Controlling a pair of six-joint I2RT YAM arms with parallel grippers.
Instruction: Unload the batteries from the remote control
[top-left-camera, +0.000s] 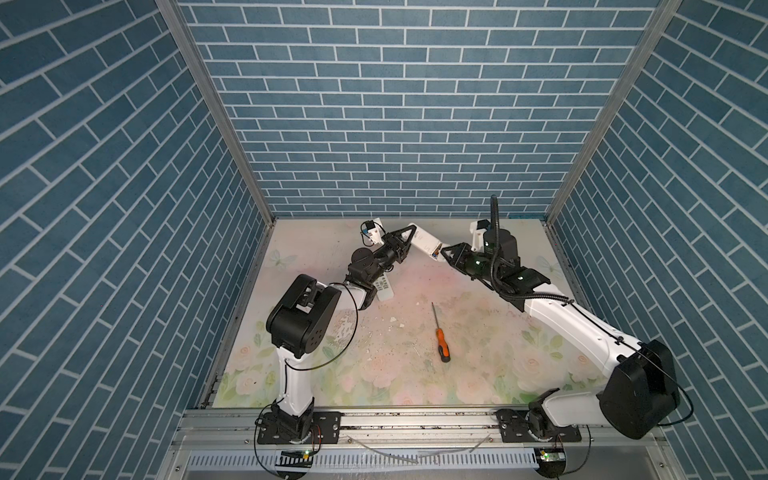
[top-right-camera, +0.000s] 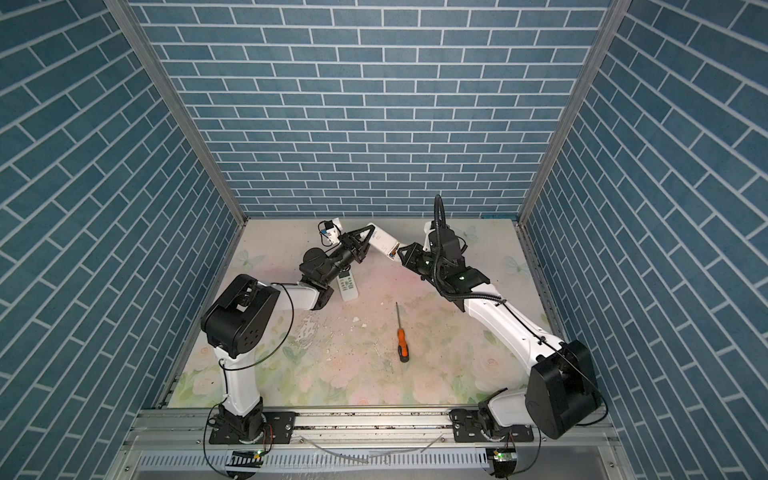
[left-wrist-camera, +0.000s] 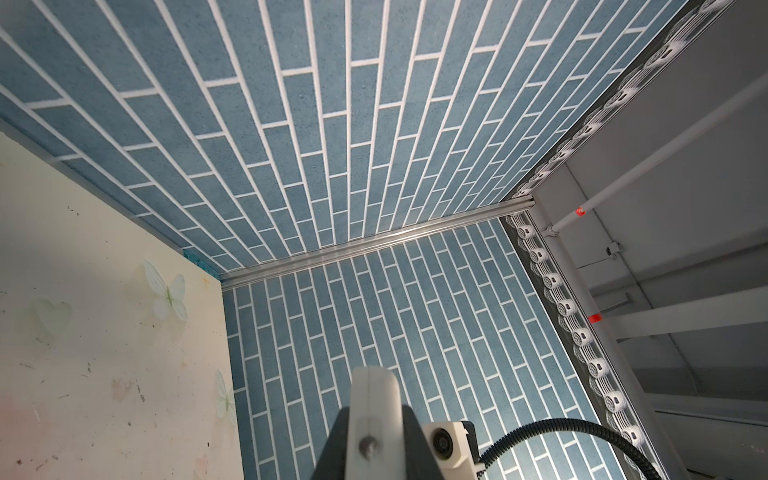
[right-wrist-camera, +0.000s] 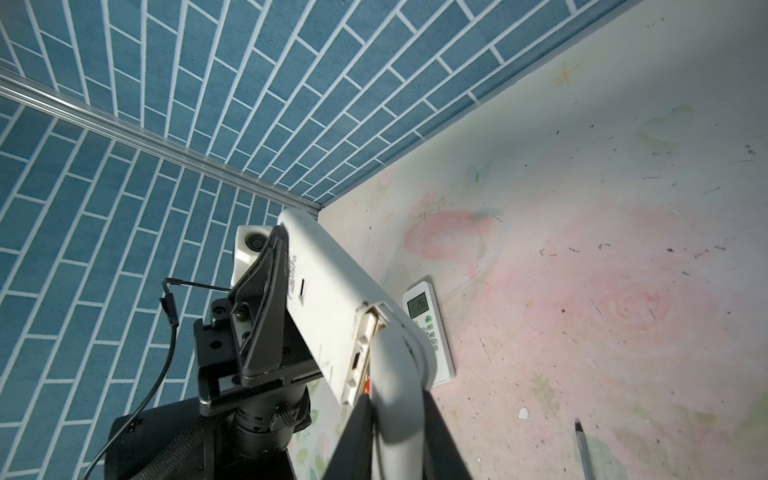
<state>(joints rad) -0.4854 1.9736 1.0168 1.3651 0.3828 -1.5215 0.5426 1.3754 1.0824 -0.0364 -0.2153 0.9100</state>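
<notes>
The left pincer (top-left-camera: 409, 237) is clamped tight on the upper end of the held remote (top-left-camera: 424, 241), which it carries white and slanting above the far part of the table (top-left-camera: 478, 353). Beneath that arm, in both top views, a second remote (top-right-camera: 348, 286) lies flat on the table with its buttons up. The right wrist view shows its display lit, so I judge that its cells are still inside. Further right, the right pincer (top-left-camera: 444, 252) meets the lower end of the held remote. Its jaws look narrow there, but I cannot tell whether they pinch the cover, a cell or nothing. That end appears opened, with a spot of orange and blue showing inside. As for the batteries, none lies loose anywhere on the table, so by my reckoning they all sit in their compartments and the unloading has barely begun: one compartment is being worked, and the other remote is untouched. Nearer the front, between the arms, rests a screwdriver (top-left-camera: 439, 336) with an orange and black handle. The count is two pincers, two remotes, one screwdriver and no freed battery.
</notes>
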